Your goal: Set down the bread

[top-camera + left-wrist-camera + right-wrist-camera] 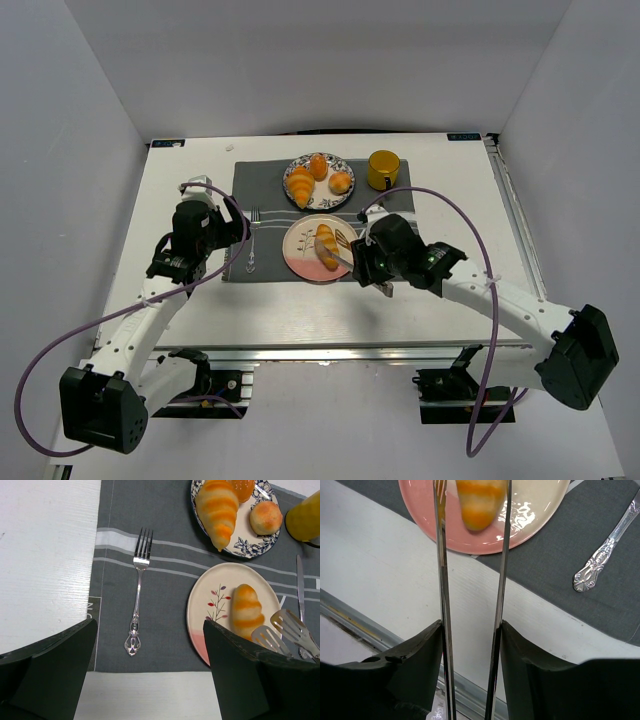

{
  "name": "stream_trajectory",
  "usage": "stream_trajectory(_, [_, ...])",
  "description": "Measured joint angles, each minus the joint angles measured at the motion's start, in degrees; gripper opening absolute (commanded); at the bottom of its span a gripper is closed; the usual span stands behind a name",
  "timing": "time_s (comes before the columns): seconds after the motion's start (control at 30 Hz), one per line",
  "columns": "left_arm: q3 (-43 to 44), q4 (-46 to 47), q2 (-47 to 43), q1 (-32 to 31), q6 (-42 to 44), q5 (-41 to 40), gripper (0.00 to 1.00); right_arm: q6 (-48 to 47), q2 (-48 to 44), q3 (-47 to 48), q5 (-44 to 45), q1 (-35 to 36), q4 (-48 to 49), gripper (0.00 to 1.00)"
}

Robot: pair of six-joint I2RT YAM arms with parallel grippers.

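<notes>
The bread [326, 245], a small golden ridged roll, lies on the pink-and-cream plate [300, 262] on the grey placemat. My right gripper [372, 262] is shut on metal tongs [347, 258]. In the right wrist view its fingers [470, 640] press the two tong arms [441, 580], and the bread [479, 502] sits between those arms over the plate [530, 510]. The left wrist view shows the tong tips [280, 630] at the near end of the bread [246, 611]. My left gripper [150, 680] is open and empty above the mat's left edge.
A patterned plate [340, 198] behind holds a larger croissant [300, 186] and two orange buns. A yellow cup [383, 168] stands to its right. A fork [137, 595] lies left of the pink plate and a knife [300, 580] right of it.
</notes>
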Motion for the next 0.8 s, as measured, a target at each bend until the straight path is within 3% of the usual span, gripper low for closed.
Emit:
stream_trajectory(0.4, [0.00, -0.02, -0.11, 0.00, -0.02, 0.00, 0.98, 0.94, -2.51, -0.07, 1.49, 0.22, -0.22, 0.52])
stream_trajectory(0.63, [0.00, -0.04, -0.13, 0.00, 0.00, 0.00, 0.98, 2.69, -6.86, 2.08, 11.28, -0.31, -4.46, 0.52])
stream_trajectory(0.8, [-0.20, -0.02, -0.28, 0.00, 0.00, 0.04, 0.98, 3.50, -9.73, 2.91, 15.91, -10.43, -5.11, 0.52])
